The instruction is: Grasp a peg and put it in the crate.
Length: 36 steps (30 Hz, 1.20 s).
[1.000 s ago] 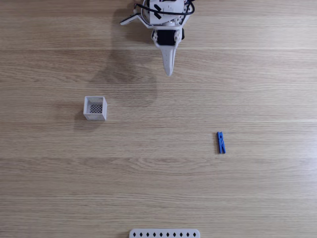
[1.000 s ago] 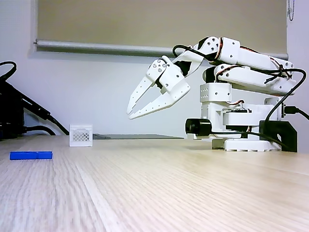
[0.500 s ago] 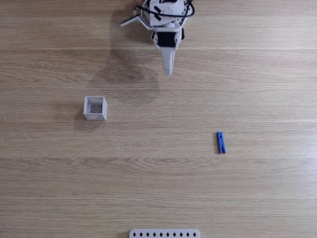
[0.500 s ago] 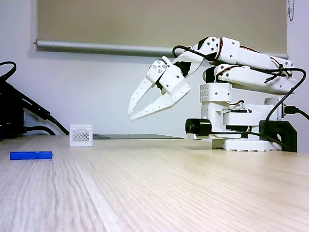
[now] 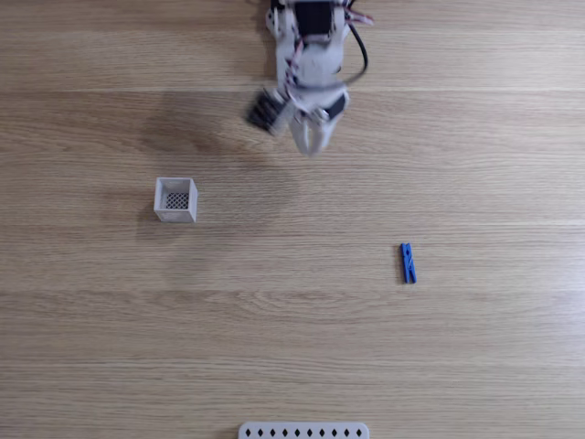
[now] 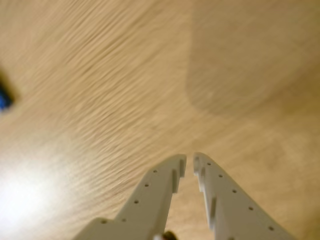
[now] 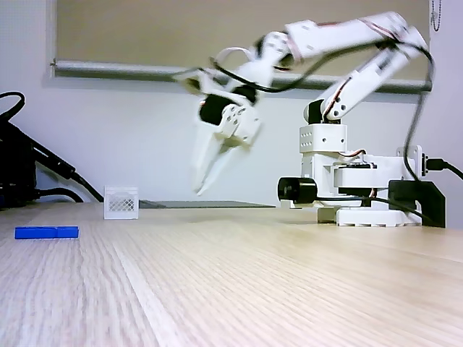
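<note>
White arm reaches out from its base (image 7: 340, 181) on the far side of the wooden table (image 5: 292, 347), raised and bent at the elbow. Gripper (image 5: 310, 146) hangs in the air, tips pointing down at the table, well above the wood in the side-on fixed view (image 7: 199, 189). Motion blur on it there.

Gripper state: in the wrist view (image 6: 189, 161) the two fingers sit nearly together, only a thin slit between the tips, nothing between them. Clenched or near enough, empty.

Crate (image 5: 175, 199): small white open-topped box, dark mesh bottom visible from above, nothing in it. It sits to the left in the top-down fixed view, nearer than the gripper, well apart from it. In the side-on view the crate (image 7: 121, 202) stands upright on the table, far back near the wall.

Peg (image 5: 408, 262): bright blue, lying flat on the table to the right in the top-down view, long axis running roughly near-to-far. Well apart from both crate and gripper. In the side-on view the peg (image 7: 47, 232) lies low at the left edge, closer to the camera than the crate. A blurred blue bit at the left edge of the wrist view (image 6: 4, 99) is probably the peg.

White perforated strip (image 5: 303, 430) at the near edge of the table, top-down view. Black cables (image 7: 22, 170) at the left in the side-on view.
</note>
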{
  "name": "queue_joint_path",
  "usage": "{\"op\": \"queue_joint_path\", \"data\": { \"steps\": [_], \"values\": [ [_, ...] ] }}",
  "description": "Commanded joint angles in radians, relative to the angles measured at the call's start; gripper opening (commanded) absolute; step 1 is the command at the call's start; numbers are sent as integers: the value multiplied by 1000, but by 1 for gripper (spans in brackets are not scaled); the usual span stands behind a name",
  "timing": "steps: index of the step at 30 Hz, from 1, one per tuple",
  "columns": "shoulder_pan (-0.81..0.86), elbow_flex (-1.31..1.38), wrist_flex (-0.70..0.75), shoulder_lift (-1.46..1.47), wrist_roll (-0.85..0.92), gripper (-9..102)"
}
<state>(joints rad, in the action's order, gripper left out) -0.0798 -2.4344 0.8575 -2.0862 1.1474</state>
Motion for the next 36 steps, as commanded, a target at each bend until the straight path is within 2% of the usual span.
{"op": "queue_joint_path", "data": {
  "steps": [1, 4, 16, 19, 26, 36],
  "values": [
    [-54, 268, -37, 160, 302, -1],
    [-103, 408, -25, 270, 377, 0],
    [-202, 973, -21, 750, 377, 0],
    [-215, 1072, -21, 821, 354, 3],
    [-258, 1167, -21, 865, 284, 25],
    [-268, 1154, -23, 940, 275, 26]
  ]
}}
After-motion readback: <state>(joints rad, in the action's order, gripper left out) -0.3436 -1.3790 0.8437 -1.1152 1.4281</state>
